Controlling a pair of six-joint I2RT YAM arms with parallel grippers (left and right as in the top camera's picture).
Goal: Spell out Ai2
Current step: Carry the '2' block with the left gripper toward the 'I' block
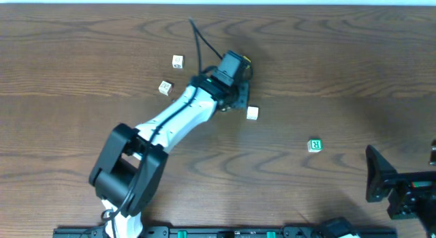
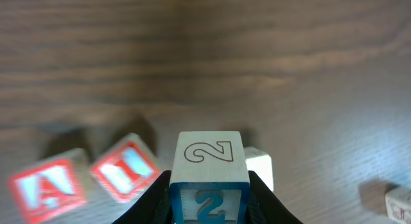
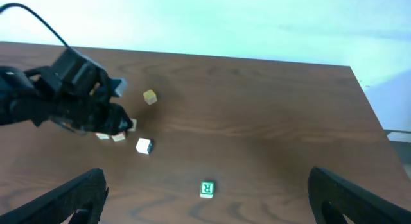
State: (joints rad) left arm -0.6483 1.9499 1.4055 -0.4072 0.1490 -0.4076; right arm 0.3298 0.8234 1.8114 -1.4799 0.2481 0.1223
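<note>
Overhead, the left pincer [image 1: 236,95] hangs over the middle of the bench [image 1: 340,61], a white block [image 1: 253,113] just beside it. The right pincer [image 1: 398,187] waits at the near right. The left wrist view shows the left pincer clenched on the 2 block [image 2: 209,179], with the A block [image 2: 50,187] and i block [image 2: 125,167] to its left. Lowered carelessly, the 2 could shove the i askew or catch the white block close behind. The right wrist view shows the right pincer released and empty.

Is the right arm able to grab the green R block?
Probably yes. The green R block lies on the table right ahead of the right arm's open fingers, and nothing stands between them.
</note>
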